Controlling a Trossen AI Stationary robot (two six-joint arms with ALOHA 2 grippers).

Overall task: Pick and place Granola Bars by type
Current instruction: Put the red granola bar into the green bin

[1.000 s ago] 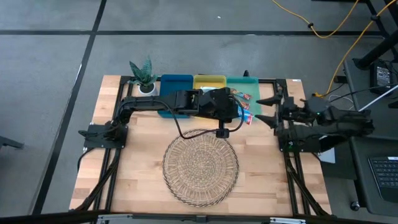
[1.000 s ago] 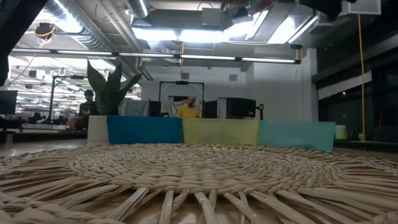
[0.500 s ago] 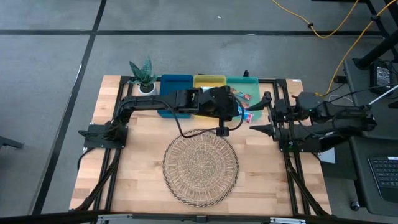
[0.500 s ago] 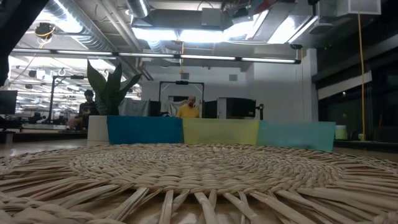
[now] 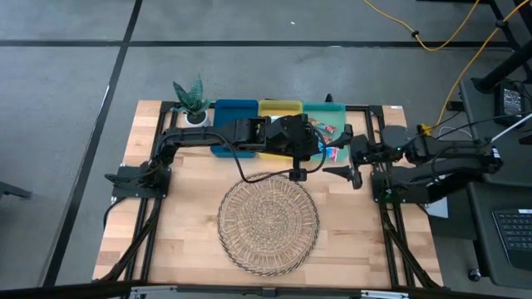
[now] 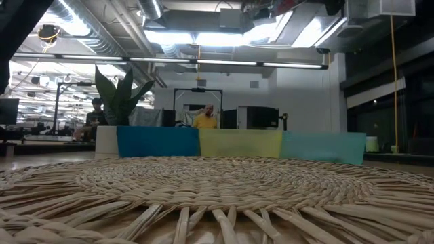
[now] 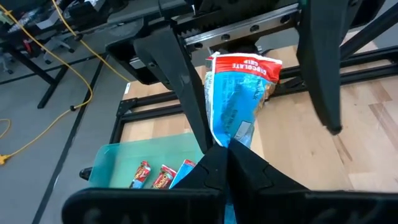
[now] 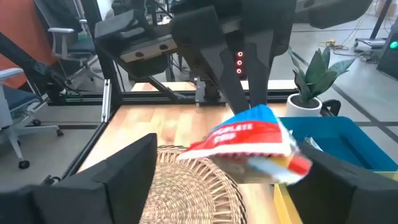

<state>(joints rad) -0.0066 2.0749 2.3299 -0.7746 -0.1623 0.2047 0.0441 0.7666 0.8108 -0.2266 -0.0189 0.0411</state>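
The left gripper (image 7: pixel 227 155) has its two fingers pressed together on the lower end of a granola bar (image 7: pixel 239 99), a bright blue wrapper with a red band at the far end. The bar stands up and out from the closed jaws, toward the right arm. In the high view the left gripper (image 5: pixel 320 149) holds it above the near edge of the green tray (image 5: pixel 332 108).

Just past the tip of the held bar is the right gripper (image 5: pixel 343 154). Its jaws are wide apart, one finger on each side of the bar and not touching it. In the right wrist view the bar (image 8: pixel 255 140) lies between the two spread fingers (image 8: pixel 99 180), with the left arm behind it.

Under the left jaws, the green tray (image 7: pixel 124 165) has three more bars (image 7: pixel 161 177) lying close together, two reddish and one blue.

Farther from the jaws, the yellow tray (image 5: pixel 280 107) and the blue tray (image 5: pixel 234 106) stand in one row with the green one. A potted plant (image 5: pixel 192 99) is beside the blue tray. A round woven mat (image 5: pixel 268 221) lies on the wooden table (image 5: pixel 187 232), nearer the front edge.
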